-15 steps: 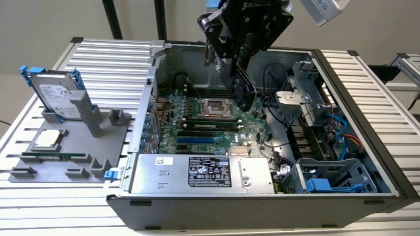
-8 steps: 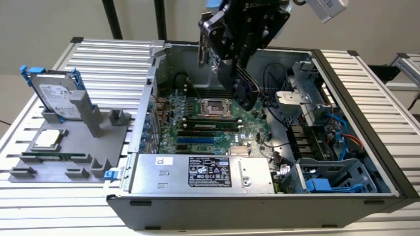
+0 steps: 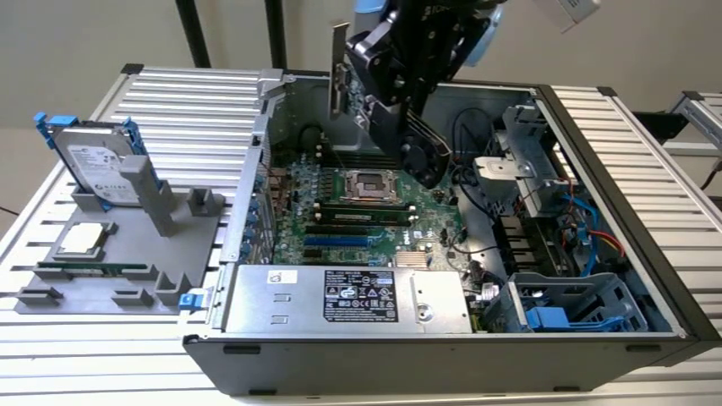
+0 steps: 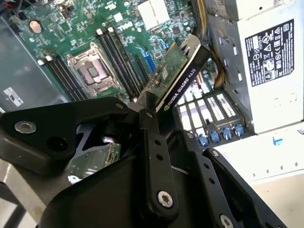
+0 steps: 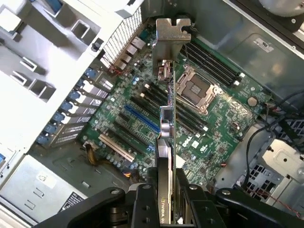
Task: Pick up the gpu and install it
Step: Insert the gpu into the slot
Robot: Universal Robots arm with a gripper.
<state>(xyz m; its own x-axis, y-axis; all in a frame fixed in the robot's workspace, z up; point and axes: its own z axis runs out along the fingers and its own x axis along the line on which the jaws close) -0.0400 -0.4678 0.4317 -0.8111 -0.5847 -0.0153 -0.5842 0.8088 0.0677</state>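
My gripper is shut on the gpu and holds it in the air above the open computer case. The card hangs tilted, its silver bracket toward the exterior view's left and its black cooler end low over the motherboard. In the first wrist view the gpu is seen edge-on between my gripper's fingers, bracket away from the camera, to the right of the blue and white slots. In the second wrist view the gpu juts out past a black finger.
The empty processor socket and memory slots lie under the card. A power supply fills the case's near side, drive cages and cables its right. Left of the case, a grey fixture carries a hard drive, a processor and a memory stick.
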